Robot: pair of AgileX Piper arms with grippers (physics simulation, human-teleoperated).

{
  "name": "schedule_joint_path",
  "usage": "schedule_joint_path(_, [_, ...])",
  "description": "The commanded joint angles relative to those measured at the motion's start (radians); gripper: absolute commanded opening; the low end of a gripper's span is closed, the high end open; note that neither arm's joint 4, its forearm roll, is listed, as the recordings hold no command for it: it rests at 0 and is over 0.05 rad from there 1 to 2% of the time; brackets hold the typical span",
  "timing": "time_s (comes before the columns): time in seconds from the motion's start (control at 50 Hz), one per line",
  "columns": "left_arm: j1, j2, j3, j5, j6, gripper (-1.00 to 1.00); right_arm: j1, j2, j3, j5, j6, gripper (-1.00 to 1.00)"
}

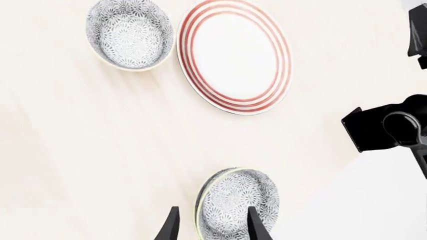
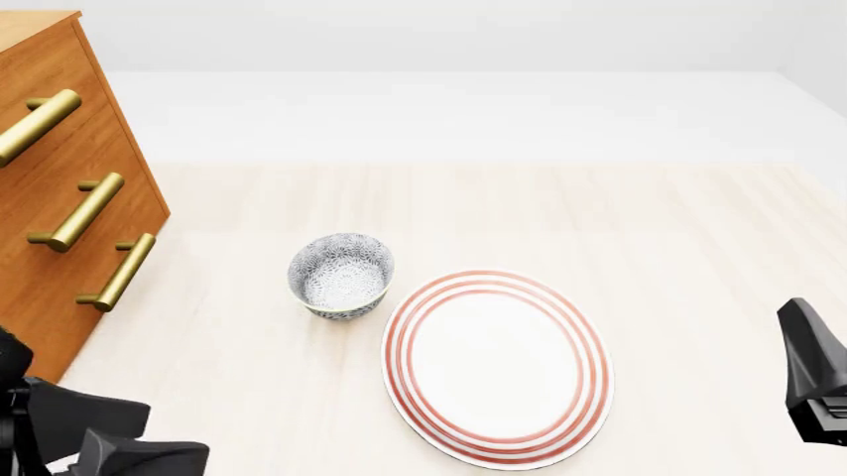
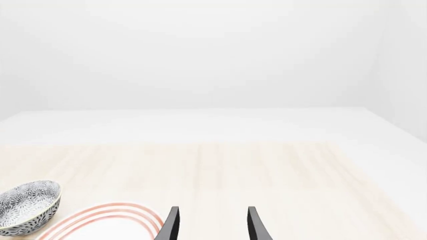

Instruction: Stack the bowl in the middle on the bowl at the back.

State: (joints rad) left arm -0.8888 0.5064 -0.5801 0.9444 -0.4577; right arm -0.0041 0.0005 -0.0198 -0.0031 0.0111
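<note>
The bowl at the back (image 2: pixel 341 276) stands upright on the table, left of the plate; it also shows in the left wrist view (image 1: pixel 130 32) and the right wrist view (image 3: pixel 27 205). The bowl in the middle (image 1: pixel 237 202), its speckled twin, appears only in the left wrist view and looks tilted, close to the table's edge. My left gripper (image 1: pixel 212 207) is open, with one finger over the bowl's inside and the other outside its rim; I cannot tell if either touches it. My right gripper (image 3: pixel 212 207) is open over bare table with nothing between its fingers.
A large red-ringed white plate (image 2: pixel 497 367) lies right of the back bowl. A wooden drawer cabinet (image 2: pixel 66 178) with brass handles stands at the far left. The right arm (image 1: pixel 390 125) shows in the left wrist view. The left arm's body (image 2: pixel 79 436) is at the bottom left.
</note>
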Motion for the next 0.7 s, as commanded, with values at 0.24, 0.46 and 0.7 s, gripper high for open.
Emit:
schedule_joint_path(0.24, [0.186, -0.135, -0.232, 0.156, 0.04, 1.0, 0.012, 0.0, -0.063, 0.042, 0.031, 1.0])
schedule_joint_path(0.46, [0.374, -0.251, -0.332, 0.27, 0.039, 1.0, 0.014, 0.001, -0.172, 0.103, 0.085, 1.0])
schedule_joint_path(0.7, [0.495, -0.305, -0.308, 0.276, 0.041, 1.0, -0.091, 0.006, -0.262, 0.13, 0.154, 1.0])
